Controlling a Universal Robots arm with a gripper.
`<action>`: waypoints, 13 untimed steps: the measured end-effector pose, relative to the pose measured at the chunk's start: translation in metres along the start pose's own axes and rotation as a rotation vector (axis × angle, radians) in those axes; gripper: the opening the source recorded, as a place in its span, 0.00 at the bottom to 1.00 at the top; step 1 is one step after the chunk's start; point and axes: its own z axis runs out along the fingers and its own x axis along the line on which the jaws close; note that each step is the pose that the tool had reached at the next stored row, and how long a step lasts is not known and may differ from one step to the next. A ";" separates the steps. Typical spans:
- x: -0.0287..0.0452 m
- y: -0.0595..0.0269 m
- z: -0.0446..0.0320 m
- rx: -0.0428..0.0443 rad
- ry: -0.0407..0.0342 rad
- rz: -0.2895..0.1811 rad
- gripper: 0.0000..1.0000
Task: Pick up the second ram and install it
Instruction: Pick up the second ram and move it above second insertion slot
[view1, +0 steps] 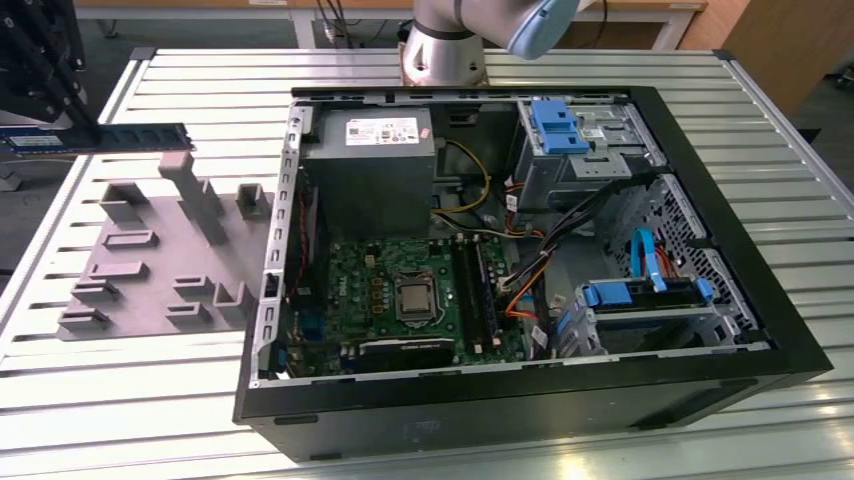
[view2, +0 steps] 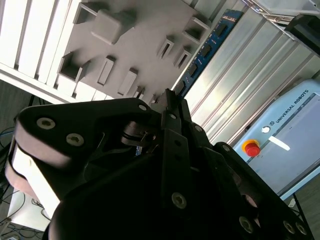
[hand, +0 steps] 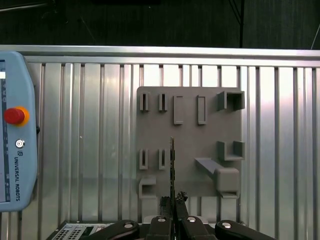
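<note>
So the big open black computer case (view1: 534, 405) is sitting just to the exterior view's right of the grey plastic holder tray with upright posts (view1: 147, 262), and the black gripper (hand: 173, 201) is hanging above that tray, clamping the slim blue second ram (view1: 134, 136).

Lettering stands on the teach pendant (hand: 17, 165); a printed label (view1: 382, 131) tops the power-supply box (view1: 367, 185).

In the second wrist view, one end of the second ram (view2: 202, 57) is hidden behind the gripper (view2: 170, 100). In the first wrist view the ram is seen edge-on, so its chips cannot be told. The teach pendant (hand: 15, 135) there is cut off by the picture's edge.
</note>
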 end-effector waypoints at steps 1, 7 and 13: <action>0.0000 -0.0007 0.0000 0.0002 0.0000 0.000 0.14; 0.0000 -0.0052 0.0000 0.0000 0.0000 0.000 0.14; -0.0001 -0.0096 0.0000 0.0000 0.0000 0.000 0.14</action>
